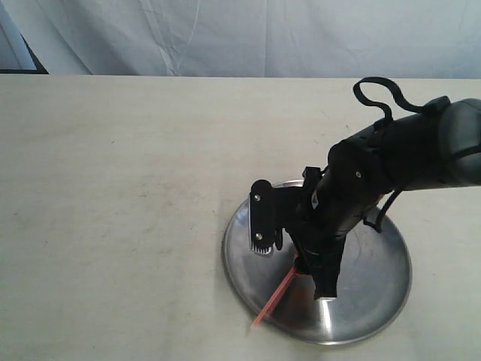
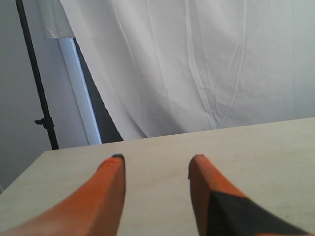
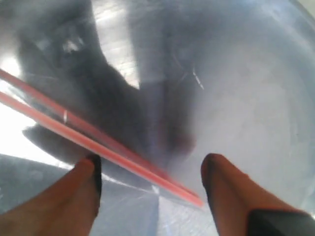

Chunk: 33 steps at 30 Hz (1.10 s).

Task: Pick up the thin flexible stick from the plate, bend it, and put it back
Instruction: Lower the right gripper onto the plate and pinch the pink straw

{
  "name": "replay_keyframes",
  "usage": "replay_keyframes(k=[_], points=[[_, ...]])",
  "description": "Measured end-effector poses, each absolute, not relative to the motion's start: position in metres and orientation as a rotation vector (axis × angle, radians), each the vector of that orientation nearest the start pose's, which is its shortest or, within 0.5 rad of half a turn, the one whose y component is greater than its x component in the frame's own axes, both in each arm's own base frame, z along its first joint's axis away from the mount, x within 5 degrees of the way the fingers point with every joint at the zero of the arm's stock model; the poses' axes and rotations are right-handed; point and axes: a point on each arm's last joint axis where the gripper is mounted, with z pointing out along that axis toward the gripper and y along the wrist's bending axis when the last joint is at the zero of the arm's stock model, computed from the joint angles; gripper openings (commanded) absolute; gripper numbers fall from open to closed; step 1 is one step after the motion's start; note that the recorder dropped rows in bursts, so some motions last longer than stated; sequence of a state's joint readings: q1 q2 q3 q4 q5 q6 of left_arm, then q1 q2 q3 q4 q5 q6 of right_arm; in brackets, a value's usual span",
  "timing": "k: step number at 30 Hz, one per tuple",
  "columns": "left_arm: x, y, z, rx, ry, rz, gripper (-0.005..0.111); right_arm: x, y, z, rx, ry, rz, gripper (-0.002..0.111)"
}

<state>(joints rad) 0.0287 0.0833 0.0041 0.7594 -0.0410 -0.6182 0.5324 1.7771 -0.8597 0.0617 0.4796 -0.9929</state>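
Thin flexible stick [image 1: 274, 297] lies on the plate [image 1: 376, 286], one end at the rim, its length slanting across the gap of the right gripper [image 1: 293, 269], spread wide and gripping nothing, while the left gripper [image 2: 157, 160], parted and empty, is nowhere near.

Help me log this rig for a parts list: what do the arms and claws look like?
The right arm is black with a grey upper section, small silver screws and a black cable looping above it. Both the left claw and right claw have tapered orange fingers with black backing. The left arm itself is out of view.
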Motion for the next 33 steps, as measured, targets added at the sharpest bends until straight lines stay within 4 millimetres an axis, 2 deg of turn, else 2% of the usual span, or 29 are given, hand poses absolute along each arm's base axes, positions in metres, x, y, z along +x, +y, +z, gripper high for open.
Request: replay_keyframes(k=[6,9,12,15,16,22,27,30,33], points=[[0.064,-0.001,0.210,0.109,1.538,0.113,0.042,0.263,0.157,0.121,-1.974,2.137,-0.046,0.059],[0.064,-0.001,0.210,0.109,1.538,0.113,0.042,0.264,0.157,0.120,-1.980,2.135,-0.049,0.054],[0.064,-0.001,0.210,0.109,1.538,0.113,0.042,0.265,0.158,0.119,-1.978,2.133,-0.050,0.036],[0.064,-0.001,0.210,0.109,1.538,0.113,0.042,0.265,0.160,0.117,-1.974,2.130,-0.047,0.010],[0.064,-0.001,0.210,0.109,1.538,0.113,0.042,0.266,0.160,0.117,-1.970,2.126,-0.049,-0.001],[0.064,-0.001,0.210,0.109,1.538,0.113,0.042,0.269,0.162,0.115,-1.922,2.133,-0.049,0.000],[0.064,-0.001,0.210,0.109,1.538,0.113,0.042,0.261,0.162,0.118,-1.867,2.249,0.042,0.000],[0.064,-0.001,0.210,0.109,1.538,0.113,0.042,0.256,0.162,0.124,-1.782,2.327,0.090,-0.001],[0.064,-0.001,0.210,0.109,1.538,0.113,0.042,0.255,0.162,0.137,-1.706,2.334,0.099,-0.001]])
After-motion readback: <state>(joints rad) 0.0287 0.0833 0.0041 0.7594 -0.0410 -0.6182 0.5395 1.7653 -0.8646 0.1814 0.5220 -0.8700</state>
